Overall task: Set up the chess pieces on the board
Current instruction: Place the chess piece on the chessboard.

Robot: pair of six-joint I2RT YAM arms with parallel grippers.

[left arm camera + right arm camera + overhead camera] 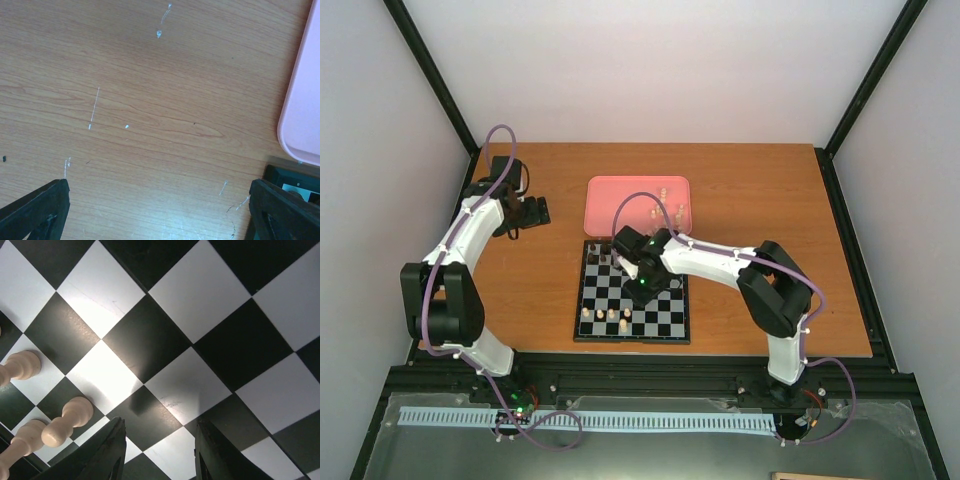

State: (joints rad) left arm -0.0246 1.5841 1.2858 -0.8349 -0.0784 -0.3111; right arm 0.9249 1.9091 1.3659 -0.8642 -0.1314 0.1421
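Wooden desk [760, 230] inside white walls with a black frame, both arm bases at the near edge. The board [660, 300] sits mid-desk. The pink tray [620, 195] lies just beyond it on the far side, close to the board's far edge, touching or not I cannot tell.

Left gripper [159, 192] hovers over bare desk left of the tray. Its fingers [40, 207] are spread wide, nothing between them. Right gripper [160, 427] is low over the board's middle squares. Its fingers [112, 450] are parted and empty, so no piece is in hand.

The chess pieces [601, 315]: five cream ones stand near the board's near-left corner. The right wrist view shows three just left of the fingers, upright. A few more cream ones lie on the tray's right side. Dark pieces [603, 259] stand at the far-left edge of the board.

Judged early in the task, most squares bare.

Risks:
- The right fingers are low and close to the placed pieces. A sideways swing could topple them.
- Reaching to the tray means crossing the far edge of the board. The wrist or cable could clip the dark pieces there.
- The pieces are tiny with rounded heads. An off-centre pinch could squirt one out or lay it flat.
- The board looks light. A downward bump could shift it and upset the pieces.
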